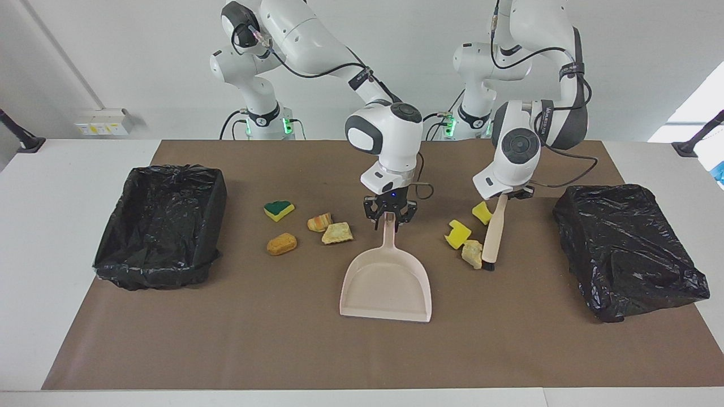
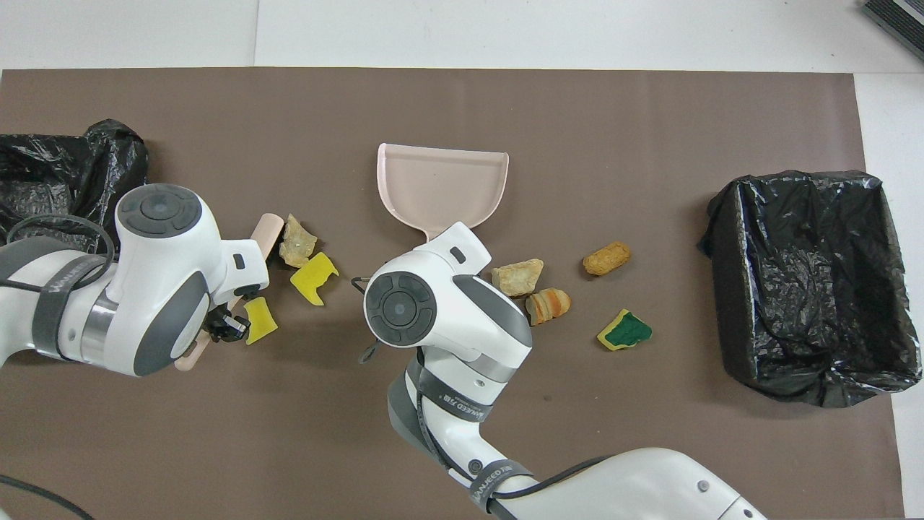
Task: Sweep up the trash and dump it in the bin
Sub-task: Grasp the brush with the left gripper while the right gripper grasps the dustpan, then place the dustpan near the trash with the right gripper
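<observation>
The left gripper holds the brush by its handle, bristles down against a tan scrap with two yellow scraps beside it. The right gripper clamps the dustpan handle, pan flat mid-table. Four more scraps lie toward the open bin. The stroke looks best kept low and steady, and the pan mouth needs turning toward the pile, or pieces may slip past.

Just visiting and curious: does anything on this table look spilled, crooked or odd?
Seven scraps lie loose on the mat: four near the open bin, three against the brush. The dustpan holds nothing.
</observation>
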Controlling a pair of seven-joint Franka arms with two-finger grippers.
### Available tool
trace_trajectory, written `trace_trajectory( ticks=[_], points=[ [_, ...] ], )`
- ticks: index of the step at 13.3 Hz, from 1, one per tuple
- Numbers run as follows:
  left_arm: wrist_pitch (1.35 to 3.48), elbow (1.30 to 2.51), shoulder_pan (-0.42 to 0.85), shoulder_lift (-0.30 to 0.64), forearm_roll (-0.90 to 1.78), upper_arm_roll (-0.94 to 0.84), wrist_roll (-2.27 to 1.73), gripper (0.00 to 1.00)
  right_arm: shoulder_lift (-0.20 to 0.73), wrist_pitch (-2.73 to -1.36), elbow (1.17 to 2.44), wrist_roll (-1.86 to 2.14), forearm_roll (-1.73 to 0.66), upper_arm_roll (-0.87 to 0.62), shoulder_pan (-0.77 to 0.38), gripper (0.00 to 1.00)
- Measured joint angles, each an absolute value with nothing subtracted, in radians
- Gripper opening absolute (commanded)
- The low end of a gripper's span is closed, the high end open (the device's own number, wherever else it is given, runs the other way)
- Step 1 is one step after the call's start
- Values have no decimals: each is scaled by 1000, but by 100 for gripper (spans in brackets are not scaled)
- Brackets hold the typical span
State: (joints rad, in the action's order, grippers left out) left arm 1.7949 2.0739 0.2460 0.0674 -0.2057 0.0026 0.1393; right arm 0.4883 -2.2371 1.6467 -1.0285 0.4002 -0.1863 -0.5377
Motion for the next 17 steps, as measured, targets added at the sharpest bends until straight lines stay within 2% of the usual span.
trace_trajectory(
  ticks=[6,9,13,17],
  points=[
    [1791,2009,166,2,-191,15,144,0,471,-2228,1643,-801,400,-186,-514,0],
    [1755,2026,164,-14,-132,16,47,0,416,-2151,1644,-564,343,-188,-482,0],
    [1758,2148,142,-74,-61,18,-248,0,310,-2025,1674,-69,157,-188,-409,0],
    [1828,2314,158,-148,-49,9,-343,0,278,-1918,1697,414,143,-188,-367,0]
  ],
)
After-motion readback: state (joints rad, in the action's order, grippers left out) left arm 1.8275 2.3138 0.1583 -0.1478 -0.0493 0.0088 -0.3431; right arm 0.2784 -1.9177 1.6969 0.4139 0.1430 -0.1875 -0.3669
